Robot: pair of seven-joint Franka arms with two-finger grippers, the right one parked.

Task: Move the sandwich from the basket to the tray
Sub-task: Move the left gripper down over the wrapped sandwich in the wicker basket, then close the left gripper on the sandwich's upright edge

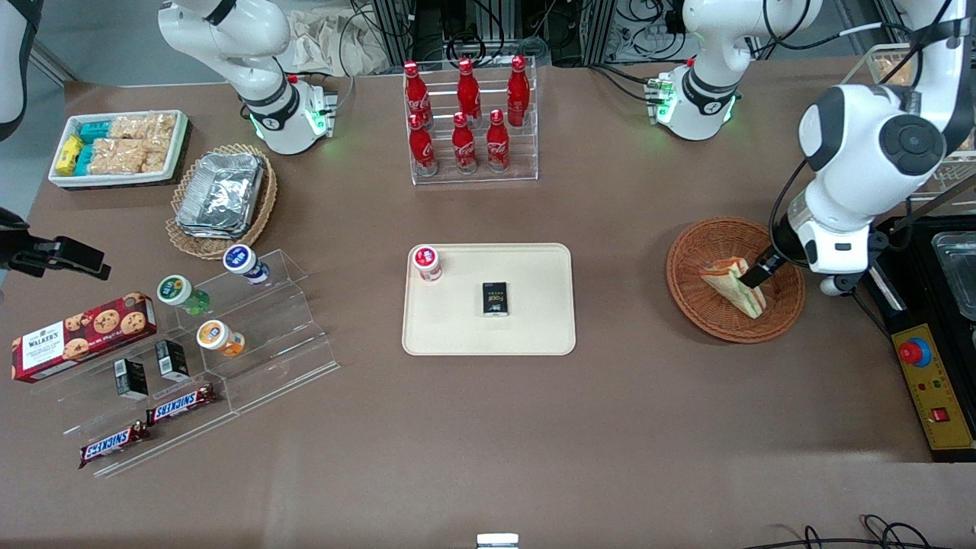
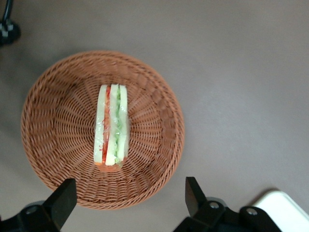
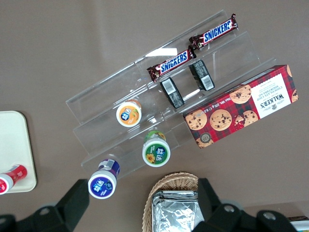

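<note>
Fingers [image 2: 63, 199] of the gripper [image 2: 128, 198] spread wide above the basket [image 2: 58, 116], clear of the sandwich [image 2: 111, 126]: light, soft, squashable, best pinched gently across its bread faces.

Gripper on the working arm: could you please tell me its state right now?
Gripper: open, holding nothing, above the sandwich in the basket.

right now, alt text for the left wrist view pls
A wedge sandwich lies in a round brown wicker basket on a brown table. The gripper hangs above the basket's rim, jaws open and apart from the sandwich.
</note>
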